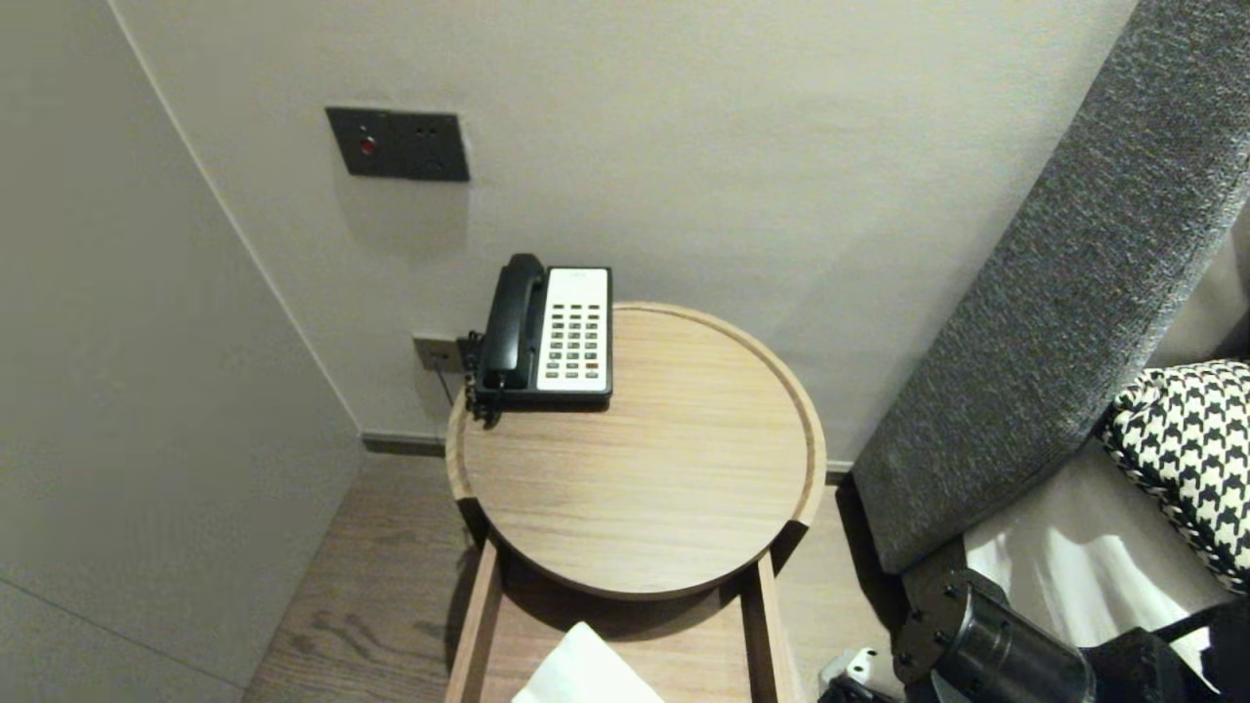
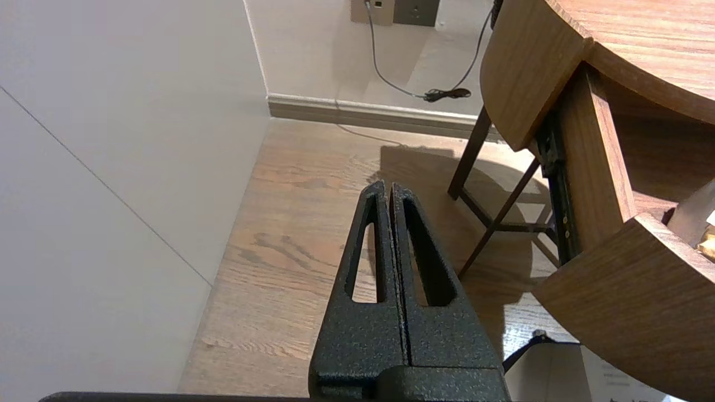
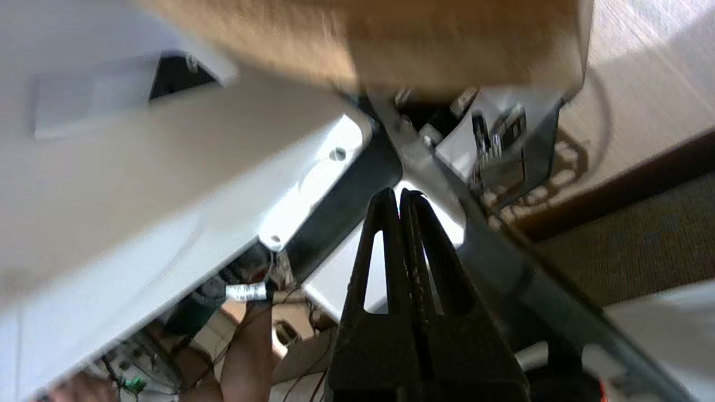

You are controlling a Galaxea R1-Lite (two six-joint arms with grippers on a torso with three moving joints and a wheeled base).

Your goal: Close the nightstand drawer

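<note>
A round wooden bedside table point(image 1: 684, 508) carries a black and white telephone point(image 1: 552, 332) at its far left rim. Under the top, the drawer point(image 1: 479, 625) stands pulled out, with a white folded item point(image 1: 586, 669) lying in it. My left gripper point(image 2: 389, 187) is shut and empty, hanging over the wooden floor beside the drawer's side wall point(image 2: 597, 167). Only my right arm point(image 1: 996, 644) shows in the head view, low at the right beside the bed. In the blurred right wrist view my right gripper point(image 3: 399, 192) is shut on nothing and points at white and black machine parts.
A grey upholstered headboard point(image 1: 1074, 293) and a houndstooth pillow point(image 1: 1191, 439) stand to the right. The wall behind holds a dark switch panel point(image 1: 397, 144) and a socket point(image 1: 437, 351), with a cable point(image 2: 391, 84) hanging in a loop above the floor. Another wall closes the left side.
</note>
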